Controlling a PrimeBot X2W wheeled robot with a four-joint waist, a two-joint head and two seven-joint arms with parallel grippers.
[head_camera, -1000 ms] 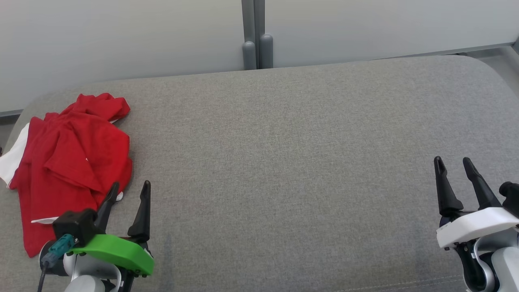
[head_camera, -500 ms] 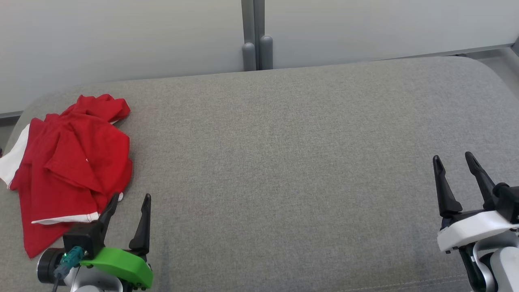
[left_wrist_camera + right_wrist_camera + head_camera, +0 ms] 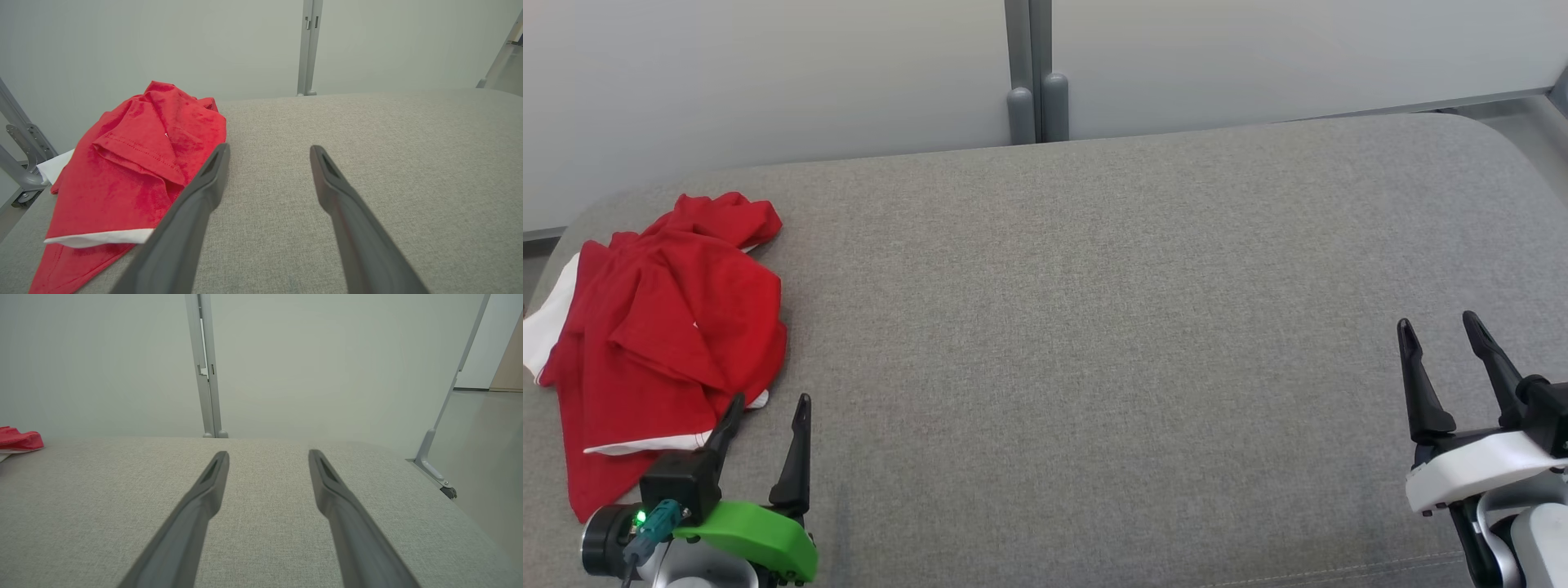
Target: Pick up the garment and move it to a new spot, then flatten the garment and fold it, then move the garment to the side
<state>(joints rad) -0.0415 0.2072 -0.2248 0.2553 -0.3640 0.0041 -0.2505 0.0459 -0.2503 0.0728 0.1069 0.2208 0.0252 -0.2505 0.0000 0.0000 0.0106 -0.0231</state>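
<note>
A wide grey fabric cushion (image 3: 1094, 310) with rounded corners carries everything. Behind its far edge stand pale wall panels (image 3: 768, 73), joined by a grey metal post (image 3: 1029, 57). A glossy floor (image 3: 482, 437) lies past its right edge. The red garment (image 3: 662, 327), with white trim, lies crumpled along the left edge, toward the far corner. The left gripper (image 3: 769, 400) hovers at the near edge just beside it, fingers spread and empty. The right gripper (image 3: 1436, 320), also spread and empty, is near the near right corner, well apart from the garment.
</note>
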